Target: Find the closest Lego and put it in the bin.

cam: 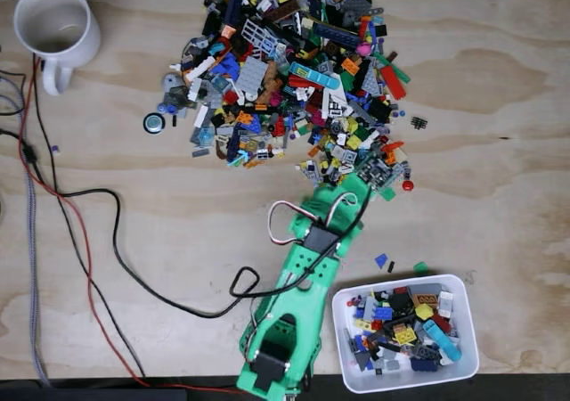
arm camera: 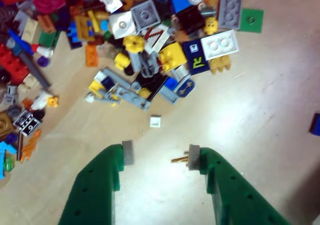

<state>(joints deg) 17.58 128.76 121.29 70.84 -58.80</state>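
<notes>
A big pile of mixed Lego pieces (cam: 285, 71) covers the upper middle of the wooden table in the fixed view. My green gripper (cam: 361, 185) reaches to the pile's lower edge. In the wrist view the gripper (arm camera: 160, 154) is open just short of the pile (arm camera: 145, 50), over bare wood. A small white Lego tile (arm camera: 155, 121) lies alone a little ahead of the gap between the fingers. A thin tan sliver (arm camera: 179, 159) juts from the right pad. The white bin (cam: 350, 365) sits at the lower right, holding several pieces.
A white mug (cam: 53, 27) stands at the top left. Black, red and grey cables (cam: 89, 241) run down the left side to the arm's base. A blue piece (cam: 381, 260) and a green piece (cam: 420, 266) lie loose just above the bin.
</notes>
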